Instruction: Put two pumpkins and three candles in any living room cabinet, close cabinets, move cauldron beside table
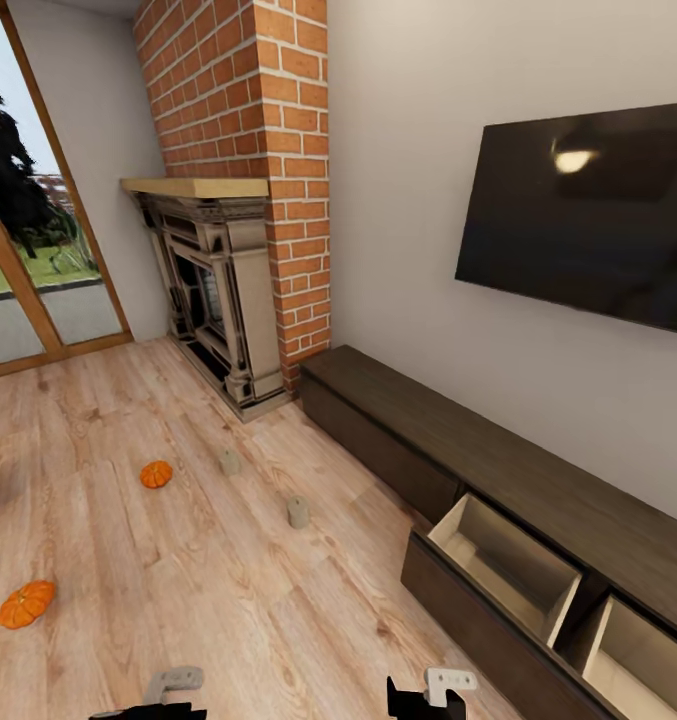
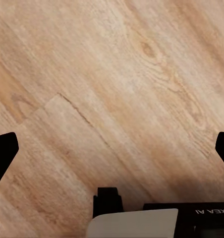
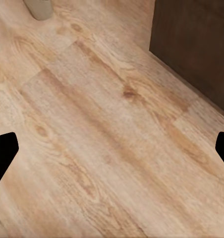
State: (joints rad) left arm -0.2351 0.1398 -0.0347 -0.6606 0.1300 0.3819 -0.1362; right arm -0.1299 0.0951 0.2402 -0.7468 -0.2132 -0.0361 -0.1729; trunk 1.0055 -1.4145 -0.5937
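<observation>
Wood floor (image 1: pixel 228 590), 2 pumpkins (image 1: pixel 156 474), cabinet (image 1: pixel 498 470) drawers open, both grippers (image 2: pixel 112 148) spread, empty.

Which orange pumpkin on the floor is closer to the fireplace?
The small ribbed orange pumpkin lying farther up the light wood-plank floor, beside the stubby pale grey candle. The other orange pumpkin sits nearer the robot, by the picture's left edge.

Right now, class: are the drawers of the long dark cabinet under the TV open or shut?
Two are open: the cabinet has two drawers pulled out, showing pale, empty insides. The fronts nearer the fireplace sit flush, shut.
</observation>
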